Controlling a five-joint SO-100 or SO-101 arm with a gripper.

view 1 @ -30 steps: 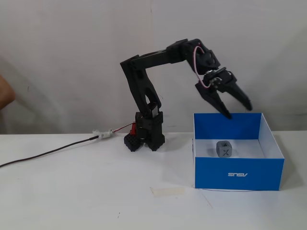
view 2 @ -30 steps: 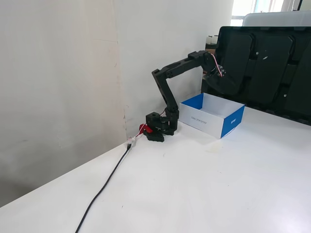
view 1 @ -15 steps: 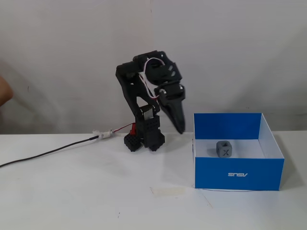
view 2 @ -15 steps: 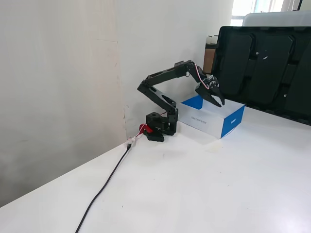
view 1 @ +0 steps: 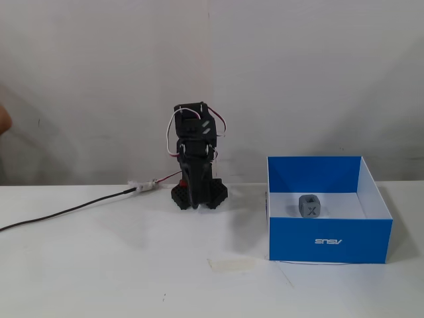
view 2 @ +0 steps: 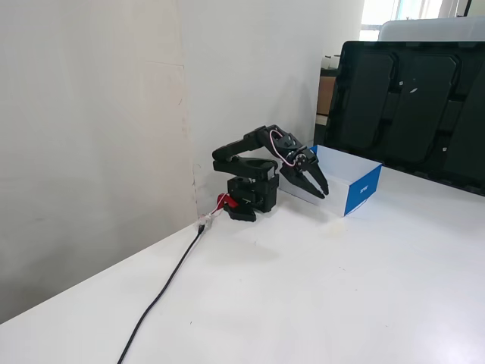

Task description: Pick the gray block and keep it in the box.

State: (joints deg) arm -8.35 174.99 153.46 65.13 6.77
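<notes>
The gray block [view 1: 311,206], with an X mark on its front face, rests on the white floor inside the blue box [view 1: 329,240]. It sits near the box's back left. The black arm is folded down over its base, left of the box. Its gripper [view 1: 197,197] points down toward the table. In the other fixed view the gripper [view 2: 313,196] hangs just in front of the box [view 2: 364,192], fingers shut with nothing between them. The box walls hide the block in that view.
A black cable [view 1: 66,211] runs left from the arm's base across the white table. A strip of tape [view 1: 230,264] lies left of the box. A large black panel [view 2: 409,106] stands behind the box. A wall is close behind the arm.
The arm has pulled back from above the box and folded down over its base. The gripper swung left and lowered near the table. The block stayed in the box.
</notes>
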